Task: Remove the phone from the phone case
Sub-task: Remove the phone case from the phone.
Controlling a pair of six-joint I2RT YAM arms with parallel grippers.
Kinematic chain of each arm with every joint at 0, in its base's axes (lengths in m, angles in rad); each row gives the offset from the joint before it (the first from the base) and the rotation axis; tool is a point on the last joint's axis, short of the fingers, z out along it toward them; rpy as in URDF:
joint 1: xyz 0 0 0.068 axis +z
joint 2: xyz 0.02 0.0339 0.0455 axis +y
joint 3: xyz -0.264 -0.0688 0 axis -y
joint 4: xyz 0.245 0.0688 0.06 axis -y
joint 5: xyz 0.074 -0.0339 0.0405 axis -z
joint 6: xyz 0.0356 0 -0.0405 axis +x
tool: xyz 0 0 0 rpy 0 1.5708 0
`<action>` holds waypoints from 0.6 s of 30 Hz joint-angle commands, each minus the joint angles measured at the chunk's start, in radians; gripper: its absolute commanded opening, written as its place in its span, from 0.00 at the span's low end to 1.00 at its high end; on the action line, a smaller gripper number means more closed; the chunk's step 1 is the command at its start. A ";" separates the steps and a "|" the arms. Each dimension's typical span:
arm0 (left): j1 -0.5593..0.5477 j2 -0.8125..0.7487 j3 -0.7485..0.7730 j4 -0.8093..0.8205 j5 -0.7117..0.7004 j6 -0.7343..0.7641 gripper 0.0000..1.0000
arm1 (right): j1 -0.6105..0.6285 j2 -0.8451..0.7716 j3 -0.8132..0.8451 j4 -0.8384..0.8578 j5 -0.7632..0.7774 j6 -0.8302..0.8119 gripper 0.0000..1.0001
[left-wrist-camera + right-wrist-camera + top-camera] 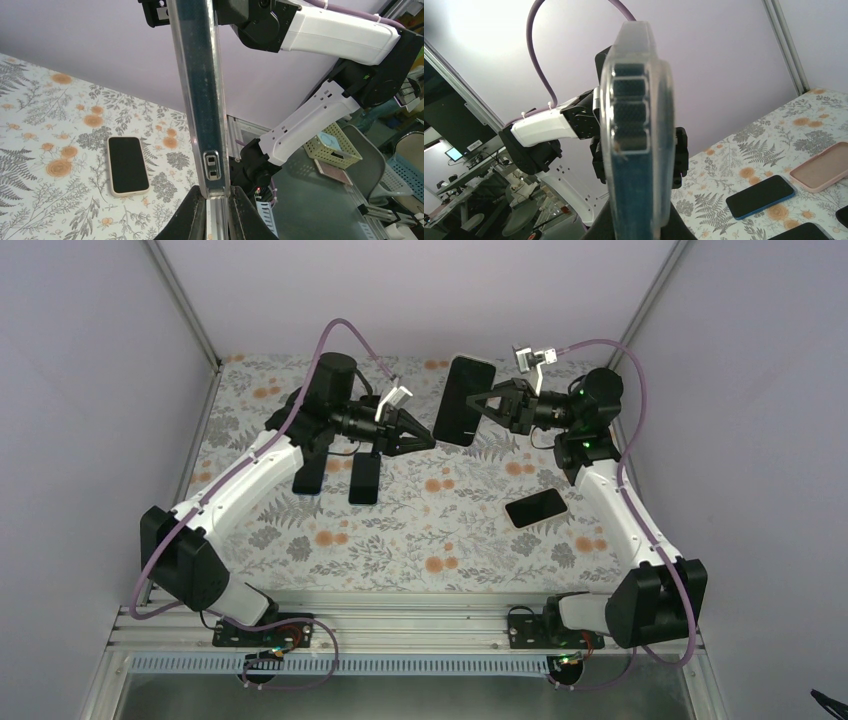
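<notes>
Upper middle of the top view: the phone (463,400), in its clear phone case (220,100), is held off the floral table (400,540); left gripper (430,444) clamped on one end, right gripper (476,400) clamped on the other

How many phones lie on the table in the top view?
3 phones: left phone and middle phone beside the left arm, right phone near the right arm. The arm may hide more.
</notes>
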 commanded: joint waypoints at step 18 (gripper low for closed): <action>0.064 0.021 -0.002 0.042 -0.150 -0.051 0.06 | 0.033 -0.066 -0.017 0.068 -0.107 0.043 0.04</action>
